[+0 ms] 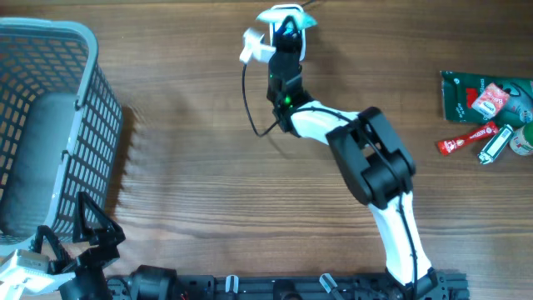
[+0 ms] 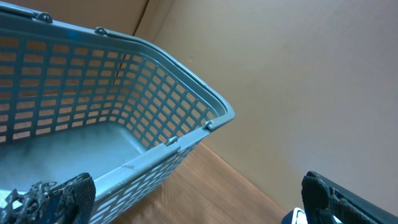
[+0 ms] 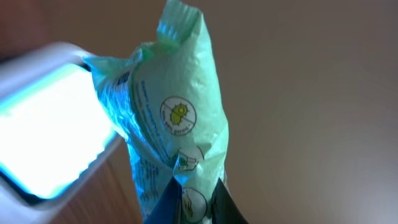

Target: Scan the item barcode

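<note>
**A:** While we have the green packet (image 3: pixel 180 112) pinched firmly by its lower end in the right gripper (image 1: pixel 286 42), beside the scanner (image 3: pixel 50 130) at the far side of the table (image 1: pixel 200 183), what could spoil the read?

**B:** The angle, we think. In our wrist view the lit window sits to the left of the packet. We see printed symbols but no barcode. If the code faces away, nothing will register.

**A:** And our grip?

**B:** The film looks soft and crumpled. Held only at the bottom, it may flop or crease across the code, or slip out if we twist quickly.

**A:** Our left gripper (image 1: pixel 71 229)?

**B:** Its fingers are spread wide and hold nothing. It sits by the basket (image 1: pixel 100 75), well apart from the packet, so we expect no trouble there.
</note>
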Motion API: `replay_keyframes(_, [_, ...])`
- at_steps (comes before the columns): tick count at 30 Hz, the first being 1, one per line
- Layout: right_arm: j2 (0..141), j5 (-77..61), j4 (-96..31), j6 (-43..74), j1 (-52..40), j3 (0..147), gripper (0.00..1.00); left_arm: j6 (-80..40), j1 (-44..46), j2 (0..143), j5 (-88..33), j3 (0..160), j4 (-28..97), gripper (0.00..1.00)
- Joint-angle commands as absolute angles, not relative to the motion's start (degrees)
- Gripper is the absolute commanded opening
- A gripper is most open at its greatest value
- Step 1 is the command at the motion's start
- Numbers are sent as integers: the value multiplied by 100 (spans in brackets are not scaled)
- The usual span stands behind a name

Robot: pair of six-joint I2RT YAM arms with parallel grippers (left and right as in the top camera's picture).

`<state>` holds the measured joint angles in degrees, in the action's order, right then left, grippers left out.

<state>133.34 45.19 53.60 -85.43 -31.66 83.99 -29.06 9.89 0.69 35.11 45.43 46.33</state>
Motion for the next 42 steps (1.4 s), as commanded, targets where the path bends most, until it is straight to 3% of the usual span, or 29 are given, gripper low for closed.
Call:
replay_keyframes(1, [12398, 8149, 5478, -7214, -2462, 8479, 4, -2921, 974, 49, 3544, 4552, 4617, 100])
replay_keyframes(4, [12425, 8702, 5183, -7188, -1522, 7887, 4, -2921, 974, 47, 3544, 4552, 4617, 100])
replay_keyframes(11, [12427, 8484, 5135, -4851, -316, 6243, 8, -2921, 974, 47, 3544, 4552, 4617, 100])
replay_keyframes(12, [12427, 8486, 5144, -4775, -329, 6246, 20, -2921, 974, 49, 3544, 4552, 4617, 100])
replay_keyframes(13, [12427, 8488, 5212, -4788, -336, 6246, 48, -2921, 974, 47, 3544, 4552, 4617, 100])
replay_keyframes(14, [12420, 8512, 5463, -5048, -336, 6246, 100, -2921, 974, 49, 3544, 4552, 4617, 100])
replay_keyframes(19, [11531, 8685, 9216, -7961, -379, 6423, 100, -2921, 974, 49, 3544, 4552, 4617, 100])
replay_keyframes(27, [7555, 8705, 9284, -7738, -1142, 6578, 100, -2921, 974, 49, 3546, 4552, 4617, 100])
replay_keyframes(28, [7019, 8705, 9032, -7738, -1417, 6578, 100, -2921, 974, 47, 3546, 4552, 4617, 100])
replay_keyframes(31, [5902, 8606, 6254, -7804, -2539, 6578, 100, -2921, 974, 49, 3544, 4552, 4617, 100])
replay_keyframes(33, [5398, 8455, 2554, -7422, -3524, 6578, 100, -2921, 974, 49, 3544, 4552, 4617, 100])
replay_keyframes(35, [5140, 8460, -16, -6254, -4458, 6578, 100, -2921, 974, 49, 3544, 4552, 4617, 100])
replay_keyframes(38, [5100, 8088, -2366, -3837, -5516, 6578, 100, -2921, 974, 49, 3544, 4552, 4617, 100])
replay_keyframes(42, [5105, 6108, -4219, -655, -5826, 6576, 100, -2921, 974, 47, 3544, 4552, 4617, 100])
